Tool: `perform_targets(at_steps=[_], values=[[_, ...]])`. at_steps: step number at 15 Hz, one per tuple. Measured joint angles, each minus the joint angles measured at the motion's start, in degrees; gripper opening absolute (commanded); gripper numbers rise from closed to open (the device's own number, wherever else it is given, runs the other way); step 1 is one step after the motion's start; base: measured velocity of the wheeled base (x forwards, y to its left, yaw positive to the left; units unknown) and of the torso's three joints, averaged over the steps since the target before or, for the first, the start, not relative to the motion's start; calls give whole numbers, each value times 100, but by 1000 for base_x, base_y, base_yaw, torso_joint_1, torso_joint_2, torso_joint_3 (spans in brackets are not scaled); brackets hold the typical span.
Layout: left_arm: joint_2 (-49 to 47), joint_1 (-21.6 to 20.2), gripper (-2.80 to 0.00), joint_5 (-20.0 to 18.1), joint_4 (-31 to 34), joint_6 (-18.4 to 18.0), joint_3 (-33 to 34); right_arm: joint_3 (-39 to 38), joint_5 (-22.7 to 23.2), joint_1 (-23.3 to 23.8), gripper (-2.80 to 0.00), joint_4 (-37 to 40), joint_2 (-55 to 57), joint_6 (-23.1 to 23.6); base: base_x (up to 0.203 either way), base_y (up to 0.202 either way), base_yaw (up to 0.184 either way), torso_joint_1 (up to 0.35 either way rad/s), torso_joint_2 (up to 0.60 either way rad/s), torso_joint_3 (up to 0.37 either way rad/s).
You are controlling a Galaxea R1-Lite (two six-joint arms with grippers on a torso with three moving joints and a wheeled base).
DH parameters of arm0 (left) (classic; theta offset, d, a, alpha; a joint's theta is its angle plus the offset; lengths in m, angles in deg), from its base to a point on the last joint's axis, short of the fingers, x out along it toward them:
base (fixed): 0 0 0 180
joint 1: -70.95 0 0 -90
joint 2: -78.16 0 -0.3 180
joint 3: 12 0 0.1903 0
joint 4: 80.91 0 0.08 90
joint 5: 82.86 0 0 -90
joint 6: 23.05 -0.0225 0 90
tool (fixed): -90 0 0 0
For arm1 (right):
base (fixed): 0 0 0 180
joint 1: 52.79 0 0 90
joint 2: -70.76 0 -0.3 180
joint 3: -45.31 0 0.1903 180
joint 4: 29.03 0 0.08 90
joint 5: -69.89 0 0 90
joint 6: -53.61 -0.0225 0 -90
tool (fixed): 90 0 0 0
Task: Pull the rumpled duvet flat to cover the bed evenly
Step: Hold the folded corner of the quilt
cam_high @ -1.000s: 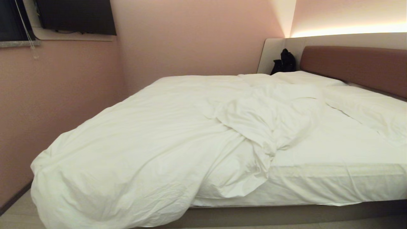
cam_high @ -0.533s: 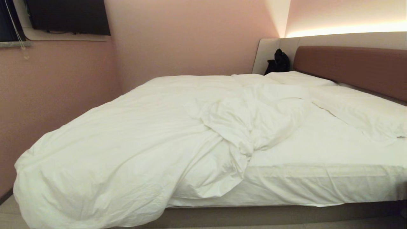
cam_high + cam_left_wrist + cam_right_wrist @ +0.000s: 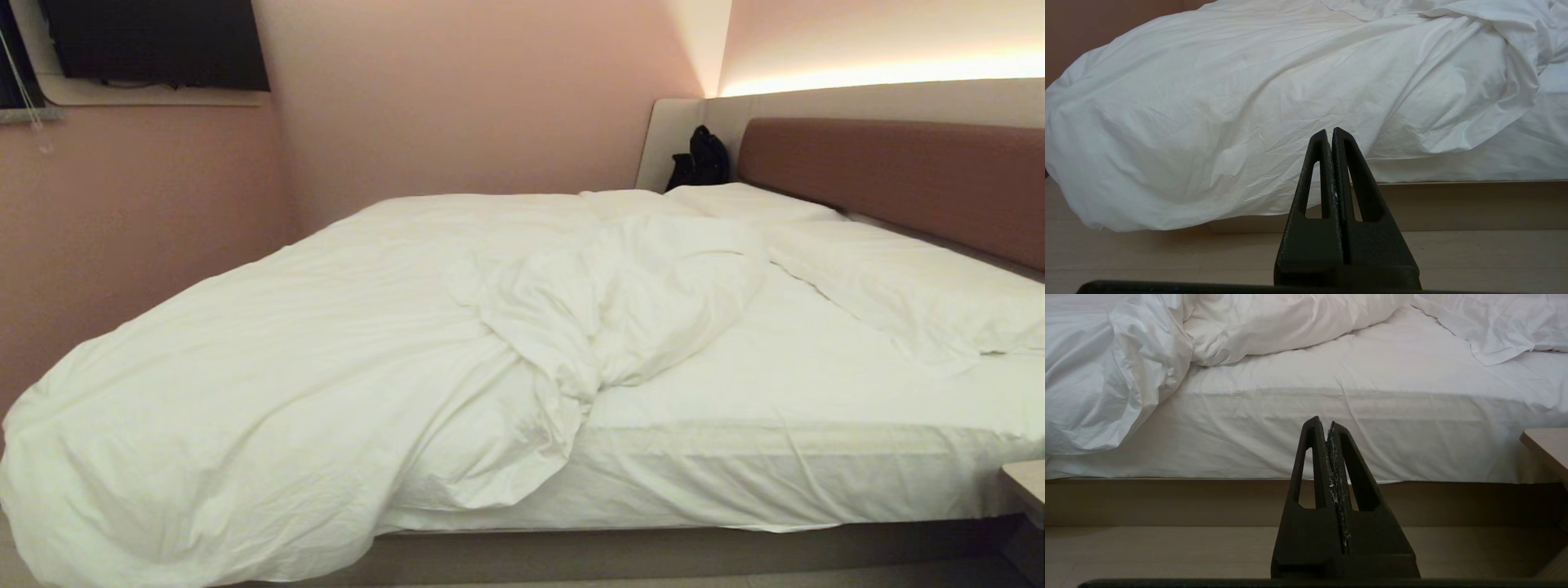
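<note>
The white puffy duvet (image 3: 310, 351) lies rumpled over the left part of the bed (image 3: 735, 555), bunched in a fold near the middle and spilling over the near left corner toward the floor. To the right of that fold the bare fitted sheet (image 3: 775, 384) shows. Neither arm appears in the head view. My left gripper (image 3: 1331, 131) is shut and empty, low in front of the hanging duvet (image 3: 1249, 114), apart from it. Facing the mattress side (image 3: 1372, 433), my right gripper (image 3: 1327, 424) is shut and empty too, with the duvet's fold (image 3: 1118, 375) off to one side.
Two white pillows (image 3: 890, 286) lie along the reddish-brown headboard (image 3: 898, 180). A black bag (image 3: 698, 159) sits at the far corner. A pink wall (image 3: 122, 212) runs close along the bed's left side. A wooden bedside table corner (image 3: 1027, 486) stands at the right. Pale wood floor (image 3: 1167, 253) lies before the bed.
The whole head view has shifted left across the frames, so the camera has moved to the right along the bed; the table corner has come into view. The duvet itself has not moved.
</note>
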Motion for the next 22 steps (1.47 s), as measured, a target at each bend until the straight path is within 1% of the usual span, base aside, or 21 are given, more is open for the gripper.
perform_targets(at_steps=[4, 7, 14, 17, 20, 22], values=[[0, -2, -280, -5, -10, 45, 5, 0, -2, -1, -280, 5, 0, 0, 0, 0, 0, 0, 0, 0], [0, -4, -280, 4, -28, 232, 5, 0, 0, -1, -280, 2, 0, 0, 0, 0, 0, 0, 0, 0], [0, -1, -280, 5, -27, 241, 0, 2, 5, 0, -280, 1, 0, 6, 0, 0, 0, 0, 0, 0], [0, -1, -280, -39, -12, 1, -2, 2, 2, 0, -280, 7, 0, 31, 0, 0, 0, 0, 0, 0], [0, -1, -280, -32, -15, -14, 5, 0, 0, 0, -280, 7, 0, -33, 0, 0, 0, 0, 0, 0], [0, -1, -280, -23, -22, -7, 7, 0, 5, 0, -280, 7, 0, -30, 102, 0, 5, -1, 1, 5]])
